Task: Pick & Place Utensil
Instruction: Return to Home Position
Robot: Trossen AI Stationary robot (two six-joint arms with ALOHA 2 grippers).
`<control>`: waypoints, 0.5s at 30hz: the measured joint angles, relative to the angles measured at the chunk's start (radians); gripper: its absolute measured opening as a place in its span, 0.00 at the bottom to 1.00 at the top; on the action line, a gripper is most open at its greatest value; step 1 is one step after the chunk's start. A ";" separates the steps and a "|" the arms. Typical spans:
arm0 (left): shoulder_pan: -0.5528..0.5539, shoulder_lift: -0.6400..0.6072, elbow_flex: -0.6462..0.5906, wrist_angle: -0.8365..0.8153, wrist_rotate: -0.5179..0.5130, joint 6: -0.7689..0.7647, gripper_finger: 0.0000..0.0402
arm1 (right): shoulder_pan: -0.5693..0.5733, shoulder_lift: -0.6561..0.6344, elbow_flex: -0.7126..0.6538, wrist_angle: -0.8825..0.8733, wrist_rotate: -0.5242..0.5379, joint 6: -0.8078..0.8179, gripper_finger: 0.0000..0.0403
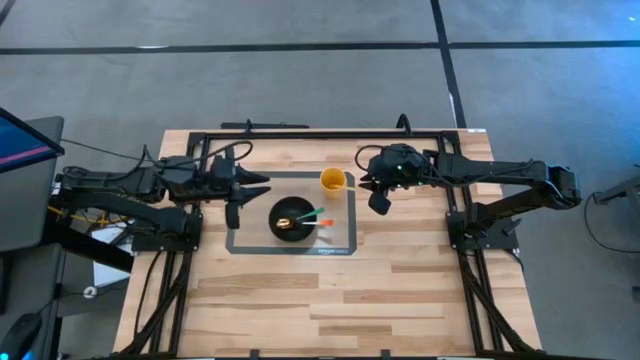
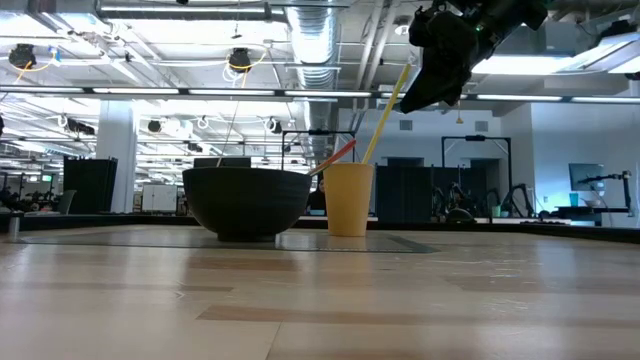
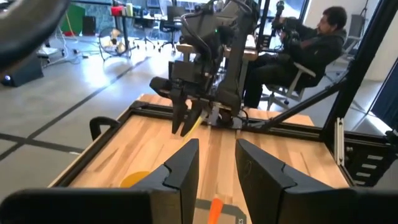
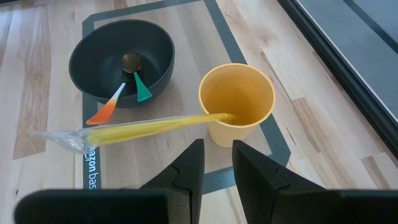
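Hovering above the yellow cup (image 4: 236, 99), right gripper (image 4: 216, 146) jaws narrow, empty. Left gripper (image 3: 217, 144) same, by the mat's (image 4: 199, 37) left edge. Right wrist view shows yellow straw (image 4: 149, 127) in the cup and green spoon (image 4: 142, 90) in the black bowl (image 4: 121, 62). The low view hides the spoon.

In the low view the black bowl (image 2: 246, 200) hides the green spoon (image 4: 142, 91) behind its wall. The yellow straw (image 4: 155, 126) has a blurry near end. In the left wrist view the left gripper (image 3: 215, 149) covers most of the yellow cup (image 3: 138, 179)
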 joint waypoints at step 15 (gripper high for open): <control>0.000 -0.235 -0.248 0.146 0.000 -0.006 0.26 | 0.000 0.000 0.000 0.000 0.000 0.000 0.19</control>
